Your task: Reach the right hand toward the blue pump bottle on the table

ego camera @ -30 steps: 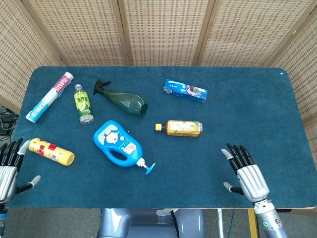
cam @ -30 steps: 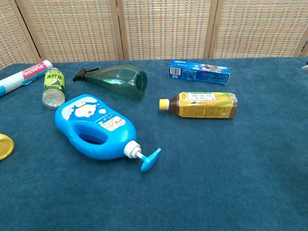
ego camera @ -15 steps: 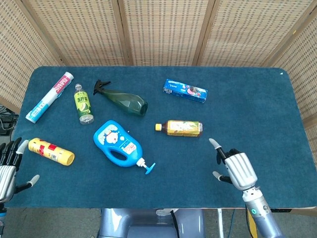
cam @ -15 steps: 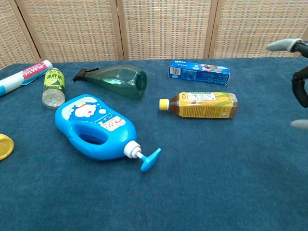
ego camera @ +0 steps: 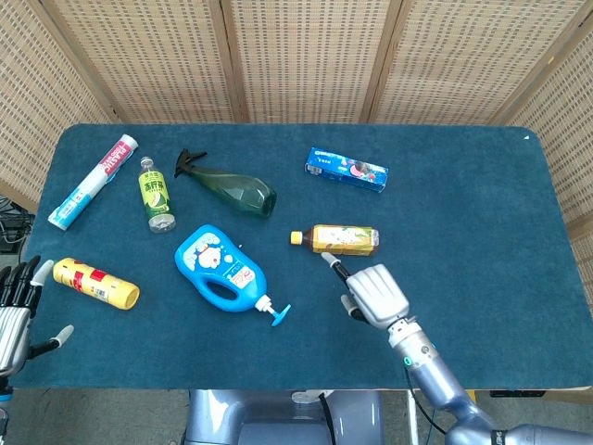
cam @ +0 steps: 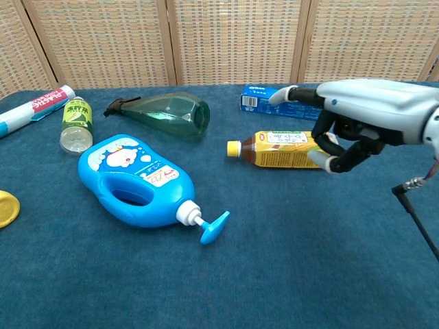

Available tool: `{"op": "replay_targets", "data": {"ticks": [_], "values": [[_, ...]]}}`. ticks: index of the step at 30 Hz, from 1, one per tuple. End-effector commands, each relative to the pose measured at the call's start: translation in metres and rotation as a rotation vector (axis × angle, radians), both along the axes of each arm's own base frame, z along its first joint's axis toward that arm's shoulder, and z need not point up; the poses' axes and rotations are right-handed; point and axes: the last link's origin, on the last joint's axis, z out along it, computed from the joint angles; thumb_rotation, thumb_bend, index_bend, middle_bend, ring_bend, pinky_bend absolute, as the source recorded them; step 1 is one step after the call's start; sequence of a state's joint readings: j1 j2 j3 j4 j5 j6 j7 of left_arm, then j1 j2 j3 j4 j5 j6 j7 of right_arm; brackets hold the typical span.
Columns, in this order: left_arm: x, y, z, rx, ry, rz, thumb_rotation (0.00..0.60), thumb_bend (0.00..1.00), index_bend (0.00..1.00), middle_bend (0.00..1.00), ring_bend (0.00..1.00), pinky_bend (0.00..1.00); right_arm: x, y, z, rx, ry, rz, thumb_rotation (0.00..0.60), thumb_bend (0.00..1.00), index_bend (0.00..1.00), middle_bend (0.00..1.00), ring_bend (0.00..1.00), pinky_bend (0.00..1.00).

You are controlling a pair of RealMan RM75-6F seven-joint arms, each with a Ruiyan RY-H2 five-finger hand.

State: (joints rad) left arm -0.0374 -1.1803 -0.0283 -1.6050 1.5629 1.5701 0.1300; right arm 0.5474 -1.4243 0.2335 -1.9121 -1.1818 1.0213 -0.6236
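Across the dark blue cloth-covered table [ego camera: 463, 204], the blue plastic pump bottle [ego camera: 220, 267] lies on its side left of centre, untouched. Reaching step, mid-way I'd say: the right hand [ego camera: 373, 294] hovers empty, fingers loosely curled, needing more leftward travel. Only the head view shows the left hand [ego camera: 17, 313], released, fingers spread.

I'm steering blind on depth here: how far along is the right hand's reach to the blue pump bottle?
Done: the right hand is out over the table, beside the yellow tea bottle.
In hand: nothing; its fingers are partly curled around empty space, and it hangs short of the blue pump bottle, bare cloth between them.
Left: close the gap leftward to the pump head. The left hand idles at the table's edge.
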Motion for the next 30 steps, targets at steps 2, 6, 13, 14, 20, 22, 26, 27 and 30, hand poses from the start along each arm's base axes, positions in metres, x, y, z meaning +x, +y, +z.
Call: {"op": "replay_targets", "data": {"ticks": [2, 6, 13, 14, 20, 22, 26, 27, 30], "values": [[-0.004, 0.003, -0.001, -0.002, 0.002, 0.017, 0.573, 0.18, 0.0, 0.0, 0.0, 0.0, 0.053, -0.007, -0.046, 0.169, 0.037, 0.017, 0.6, 0.67, 0.0, 0.88, 1.0, 0.88], [-0.005, 0.004, -0.001, -0.003, 0.002, 0.026, 0.574, 0.18, 0.0, 0.0, 0.0, 0.0, 0.069, -0.001, -0.059, 0.214, 0.064, 0.014, 0.6, 0.67, 0.0, 0.88, 1.0, 0.88], [-0.006, 0.005, -0.002, -0.009, 0.007, 0.031, 0.572, 0.18, 0.0, 0.0, 0.0, 0.0, 0.096, 0.009, -0.075, 0.276, 0.075, 0.013, 0.6, 0.68, 0.0, 0.88, 1.0, 0.88], [-0.006, 0.005, -0.002, -0.009, 0.007, 0.031, 0.572, 0.18, 0.0, 0.0, 0.0, 0.0, 0.1, 0.01, -0.078, 0.278, 0.08, 0.015, 0.6, 0.68, 0.0, 0.88, 1.0, 0.88], [-0.007, 0.005, -0.001, -0.004, 0.001, 0.035, 0.574, 0.18, 0.0, 0.0, 0.0, 0.0, 0.111, 0.015, -0.091, 0.289, 0.108, 0.011, 0.6, 0.68, 0.0, 0.88, 1.0, 0.88], [-0.008, 0.004, 0.0, -0.004, -0.004, 0.037, 0.574, 0.18, 0.0, 0.0, 0.0, 0.0, 0.102, 0.016, -0.101, 0.281, 0.172, 0.008, 0.6, 0.68, 0.0, 0.88, 1.0, 0.88], [-0.007, 0.004, 0.002, 0.002, -0.01, 0.031, 0.573, 0.18, 0.0, 0.0, 0.0, 0.0, 0.101, 0.017, -0.108, 0.281, 0.165, -0.016, 0.6, 0.68, 0.0, 0.88, 1.0, 0.88], [-0.007, 0.004, 0.002, 0.001, -0.01, 0.031, 0.574, 0.18, 0.0, 0.0, 0.0, 0.0, 0.101, 0.017, -0.108, 0.279, 0.166, -0.015, 0.6, 0.68, 0.0, 0.88, 1.0, 0.88], [-0.007, 0.003, 0.002, -0.001, -0.009, 0.029, 0.573, 0.18, 0.0, 0.0, 0.0, 0.0, 0.102, 0.019, -0.108, 0.275, 0.158, -0.015, 0.6, 0.68, 0.0, 0.88, 1.0, 0.88]]}}
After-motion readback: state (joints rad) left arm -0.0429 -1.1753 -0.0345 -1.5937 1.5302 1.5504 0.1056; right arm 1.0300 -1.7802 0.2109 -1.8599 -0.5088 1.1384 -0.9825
